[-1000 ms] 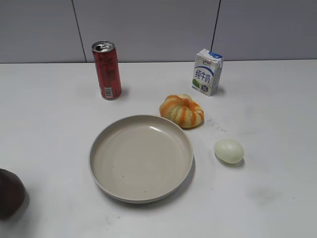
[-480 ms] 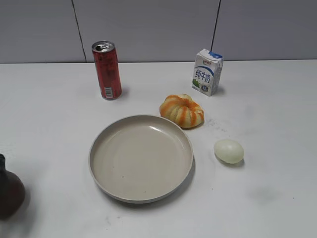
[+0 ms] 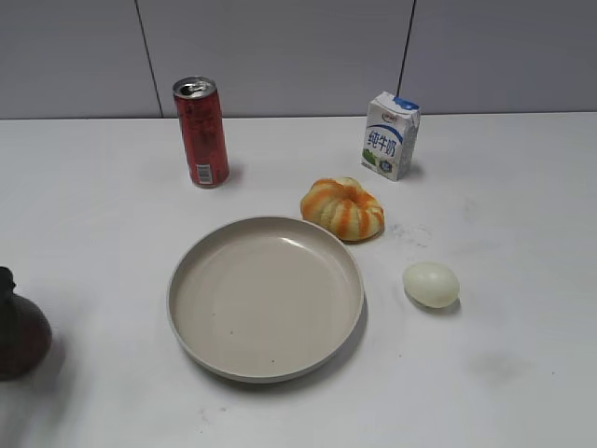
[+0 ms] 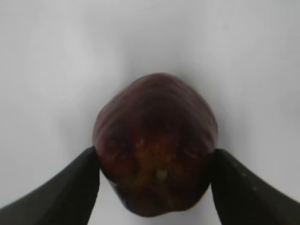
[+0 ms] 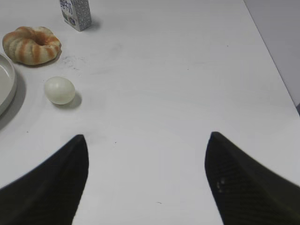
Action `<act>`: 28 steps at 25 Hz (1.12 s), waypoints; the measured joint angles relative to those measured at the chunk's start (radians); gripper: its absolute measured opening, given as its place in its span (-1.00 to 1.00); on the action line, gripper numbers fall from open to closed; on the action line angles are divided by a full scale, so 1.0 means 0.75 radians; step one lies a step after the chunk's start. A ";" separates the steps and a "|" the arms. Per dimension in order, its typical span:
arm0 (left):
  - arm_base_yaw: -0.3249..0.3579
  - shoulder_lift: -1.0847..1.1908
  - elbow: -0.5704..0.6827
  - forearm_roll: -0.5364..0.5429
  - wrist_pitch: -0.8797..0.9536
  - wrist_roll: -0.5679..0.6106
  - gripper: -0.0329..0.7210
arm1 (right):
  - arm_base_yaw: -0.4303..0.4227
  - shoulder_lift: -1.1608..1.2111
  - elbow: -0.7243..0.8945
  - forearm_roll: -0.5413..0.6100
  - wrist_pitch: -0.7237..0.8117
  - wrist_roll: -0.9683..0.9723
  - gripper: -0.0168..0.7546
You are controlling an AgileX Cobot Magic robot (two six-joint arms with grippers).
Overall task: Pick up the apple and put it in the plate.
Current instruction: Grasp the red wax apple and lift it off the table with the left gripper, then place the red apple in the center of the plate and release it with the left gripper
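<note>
The dark maroon apple (image 3: 19, 336) sits at the far left edge of the exterior view, left of the beige-grey plate (image 3: 266, 299). In the left wrist view the apple (image 4: 154, 140) fills the space between the two black fingers of my left gripper (image 4: 154, 157), which press on both its sides; a shadow lies under it. A bit of that gripper (image 3: 5, 278) shows above the apple in the exterior view. My right gripper (image 5: 146, 140) is open and empty over bare table, right of the plate's rim (image 5: 5, 86).
A red can (image 3: 201, 131) stands at the back left and a milk carton (image 3: 390, 135) at the back right. An orange-and-cream striped pumpkin-like thing (image 3: 342, 207) lies behind the plate's right side. A pale egg (image 3: 431, 284) lies right of the plate.
A black fingertip has appeared at the apple's top, and the apple has shifted upward in the exterior view. Everything else has stayed in place.
</note>
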 joint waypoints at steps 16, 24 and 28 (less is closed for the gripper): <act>-0.662 0.406 -0.778 0.077 0.161 0.002 0.52 | 0.000 0.000 0.000 0.000 0.000 0.001 0.56; -0.841 0.670 -0.898 0.110 0.157 0.004 0.52 | 0.000 0.000 0.000 0.001 0.000 0.000 0.56; -0.850 0.694 -0.911 0.113 0.148 0.004 0.52 | 0.000 0.000 0.000 0.001 0.001 0.000 0.56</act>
